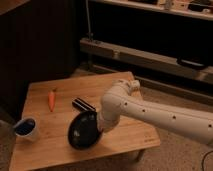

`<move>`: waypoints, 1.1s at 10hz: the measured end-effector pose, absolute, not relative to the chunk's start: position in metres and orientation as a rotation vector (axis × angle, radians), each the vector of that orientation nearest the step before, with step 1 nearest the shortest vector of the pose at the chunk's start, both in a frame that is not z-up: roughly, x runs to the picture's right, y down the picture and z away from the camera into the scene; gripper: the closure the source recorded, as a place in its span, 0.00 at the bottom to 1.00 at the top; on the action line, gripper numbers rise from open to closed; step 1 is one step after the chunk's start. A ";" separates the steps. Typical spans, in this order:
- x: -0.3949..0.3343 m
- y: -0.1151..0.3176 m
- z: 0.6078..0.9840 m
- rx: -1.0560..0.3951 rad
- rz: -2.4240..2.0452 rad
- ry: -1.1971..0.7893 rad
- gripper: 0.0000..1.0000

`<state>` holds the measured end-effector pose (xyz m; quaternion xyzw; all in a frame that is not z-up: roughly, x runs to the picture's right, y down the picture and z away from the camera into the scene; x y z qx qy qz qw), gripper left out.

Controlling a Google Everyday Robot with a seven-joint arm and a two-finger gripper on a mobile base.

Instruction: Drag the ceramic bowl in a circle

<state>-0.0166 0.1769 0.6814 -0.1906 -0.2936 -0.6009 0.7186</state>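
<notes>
Table [131, 138] edge comes nearest: pale wood, low, square-cornered, with bare boards along the front. At its near left corner stands 1 small white cup [26, 128], blue inside, upright and well apart from everything else.

Next in, right of the cup and near the front middle, the bowl is held up off the table. It is black and glossy, and it is not lying flat. It is tipped up, with its broad round face turned toward the near left, roughly at the cup, and its higher edge on my side. Being round, it has no true long axis. Tilted like this, it reads as a slight oval. I cannot tell whether that face is the inside or the underside.

My gripper [101, 126] is at the bowl's right rim, mostly tucked behind my wrist. Its 2 fingers are pressed together, pinching that rim. My white arm [150, 112] reaches in from the right, bending down over the table.

Just behind the bowl lies a black ribbed block [84, 105], angled across the boards. Farther left lies 1 orange carrot [51, 99], pointing away from the front edge.

Beyond the table is speckled floor [175, 92], then a long low metal shelf [150, 55] against a dim wall, with a dark cabinet [35, 40] at the left.
</notes>
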 end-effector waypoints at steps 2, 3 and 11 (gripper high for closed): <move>-0.020 0.183 0.702 -0.454 -1.356 -0.635 1.00; -0.022 0.190 0.715 -0.473 -1.366 -0.629 1.00; -0.019 0.173 0.783 -0.586 -1.320 -0.500 1.00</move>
